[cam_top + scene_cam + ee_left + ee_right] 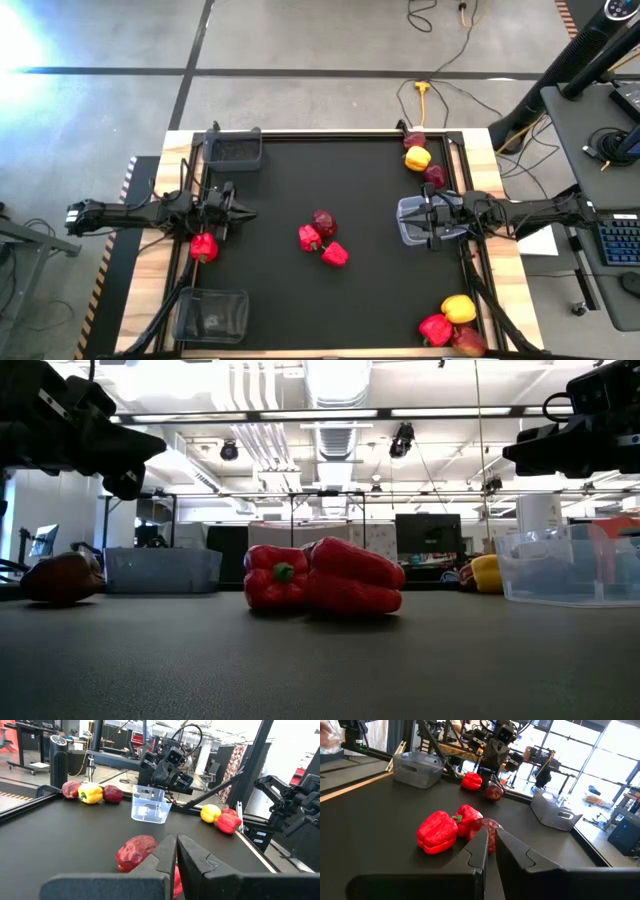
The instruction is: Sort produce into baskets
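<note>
Two red peppers (pixel 310 238) (pixel 335 254) and a maroon fruit (pixel 323 221) lie together at the table's middle; they also show in the right wrist view (pixel 437 831). Another red pepper (pixel 204 246) lies beside my left arm, with a maroon fruit (pixel 493 793) below that arm. My left gripper (pixel 248 212) (pixel 176 851) hovers shut and empty left of the middle group. My right gripper (pixel 402 222) (pixel 491 845) hovers shut and empty above the bluish-clear tub (pixel 415 232) (pixel 147 806), which stands on the table.
A grey tub (pixel 233 150) stands at the far left and another (pixel 210 313) at the near left. Two maroon fruits and a yellow pepper (pixel 418 157) lie at the far right. A yellow pepper (pixel 459 307), a red pepper (pixel 436 328) and another fruit lie at the near right corner.
</note>
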Controlling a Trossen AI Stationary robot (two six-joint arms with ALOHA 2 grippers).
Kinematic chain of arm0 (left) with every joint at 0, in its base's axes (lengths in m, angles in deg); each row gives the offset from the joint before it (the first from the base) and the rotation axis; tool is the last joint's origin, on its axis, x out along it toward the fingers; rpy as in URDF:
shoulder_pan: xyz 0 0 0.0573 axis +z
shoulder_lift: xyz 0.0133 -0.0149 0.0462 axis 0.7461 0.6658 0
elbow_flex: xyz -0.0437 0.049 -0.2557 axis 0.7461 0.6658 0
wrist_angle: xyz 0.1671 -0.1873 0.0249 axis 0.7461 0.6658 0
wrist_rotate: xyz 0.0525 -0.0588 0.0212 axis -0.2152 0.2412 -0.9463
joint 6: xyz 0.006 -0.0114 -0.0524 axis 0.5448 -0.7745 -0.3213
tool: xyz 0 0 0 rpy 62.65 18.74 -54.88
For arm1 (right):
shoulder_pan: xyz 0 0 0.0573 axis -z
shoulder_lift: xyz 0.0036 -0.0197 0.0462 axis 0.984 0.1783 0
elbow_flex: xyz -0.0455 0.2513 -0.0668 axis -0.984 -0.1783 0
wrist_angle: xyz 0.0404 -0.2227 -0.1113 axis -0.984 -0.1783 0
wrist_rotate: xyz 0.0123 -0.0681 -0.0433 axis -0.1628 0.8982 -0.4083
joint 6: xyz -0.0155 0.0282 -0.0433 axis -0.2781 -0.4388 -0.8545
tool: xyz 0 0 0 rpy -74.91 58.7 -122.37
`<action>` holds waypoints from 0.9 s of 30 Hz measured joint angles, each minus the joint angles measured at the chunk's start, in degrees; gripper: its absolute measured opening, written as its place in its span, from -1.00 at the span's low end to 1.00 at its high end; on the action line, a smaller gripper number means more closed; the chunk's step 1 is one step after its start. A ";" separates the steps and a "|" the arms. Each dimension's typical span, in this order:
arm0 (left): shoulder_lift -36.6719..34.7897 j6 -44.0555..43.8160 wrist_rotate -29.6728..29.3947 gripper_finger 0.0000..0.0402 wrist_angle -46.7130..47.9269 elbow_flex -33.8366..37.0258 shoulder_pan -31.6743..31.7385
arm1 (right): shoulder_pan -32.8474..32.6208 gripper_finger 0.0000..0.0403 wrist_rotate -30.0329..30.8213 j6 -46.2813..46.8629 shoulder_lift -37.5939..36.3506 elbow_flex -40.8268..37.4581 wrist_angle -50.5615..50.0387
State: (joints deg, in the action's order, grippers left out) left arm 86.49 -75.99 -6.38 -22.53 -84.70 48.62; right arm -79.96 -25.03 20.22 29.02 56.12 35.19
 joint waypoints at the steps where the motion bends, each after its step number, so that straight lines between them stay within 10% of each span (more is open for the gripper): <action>1: 0.27 1.60 -1.56 -1.00 -2.57 0.02 -0.01 | 0.00 -0.86 -0.01 0.00 0.00 0.00 0.00; 16: 2.28 -1.56 -0.71 -1.00 -16.81 -3.71 -0.07 | 0.01 -0.86 0.00 0.00 0.00 0.00 0.00; 27: 24.44 -2.95 -2.98 -1.00 -37.98 -2.49 -0.33 | 0.01 -0.86 0.00 -0.01 0.00 0.00 0.00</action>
State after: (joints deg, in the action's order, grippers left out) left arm 110.93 -78.94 -9.36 -60.51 -87.19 48.29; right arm -79.95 -25.03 20.21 29.02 56.12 35.19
